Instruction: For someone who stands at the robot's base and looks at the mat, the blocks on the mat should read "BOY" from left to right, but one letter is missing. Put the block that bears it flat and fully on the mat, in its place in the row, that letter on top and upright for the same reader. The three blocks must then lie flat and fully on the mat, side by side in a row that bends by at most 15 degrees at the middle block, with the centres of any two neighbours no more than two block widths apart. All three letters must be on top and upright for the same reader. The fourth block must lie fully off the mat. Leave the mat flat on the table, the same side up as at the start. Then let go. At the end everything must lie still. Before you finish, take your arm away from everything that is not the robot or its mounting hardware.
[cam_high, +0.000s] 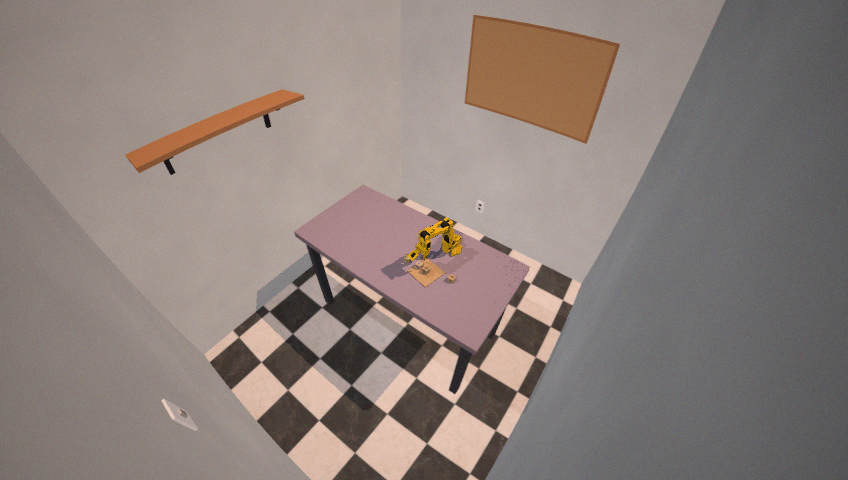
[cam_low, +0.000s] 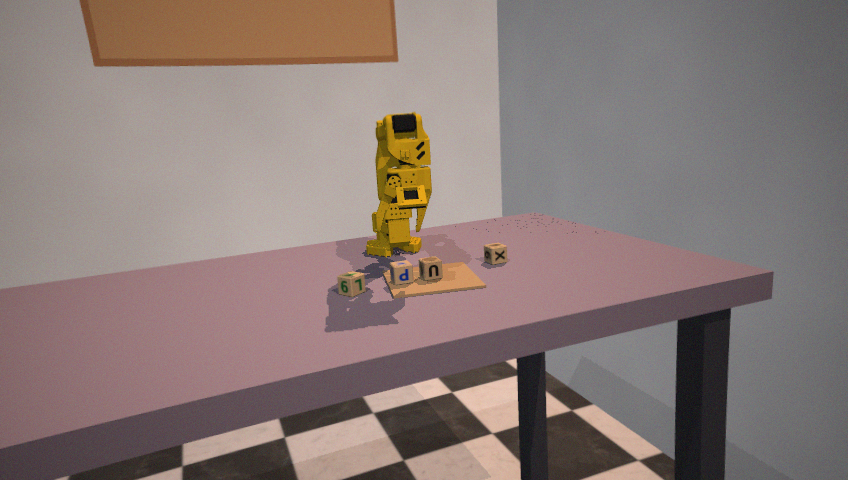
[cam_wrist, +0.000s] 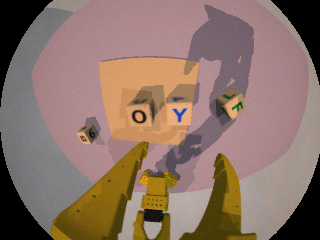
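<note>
In the wrist view the tan mat (cam_wrist: 150, 100) holds two blocks side by side: one with a black O (cam_wrist: 139, 115) on top and one with a blue Y (cam_wrist: 179, 115) to its right. The mat's left part, beside the O, is bare. A block with green marks (cam_wrist: 231, 104) lies off the mat to the right. Another block (cam_wrist: 87, 134) lies off the mat to the left; its top letter is too small to read. In the exterior view this block (cam_low: 495, 253) shows an x on its side. My gripper (cam_wrist: 182, 154) is open and empty, above the mat.
The arm (cam_low: 401, 178) reaches forward from its base, over the mat (cam_low: 436, 280). The green-marked block (cam_low: 351, 283) sits on the purple table just off the mat's edge. The table's edges are far from the blocks.
</note>
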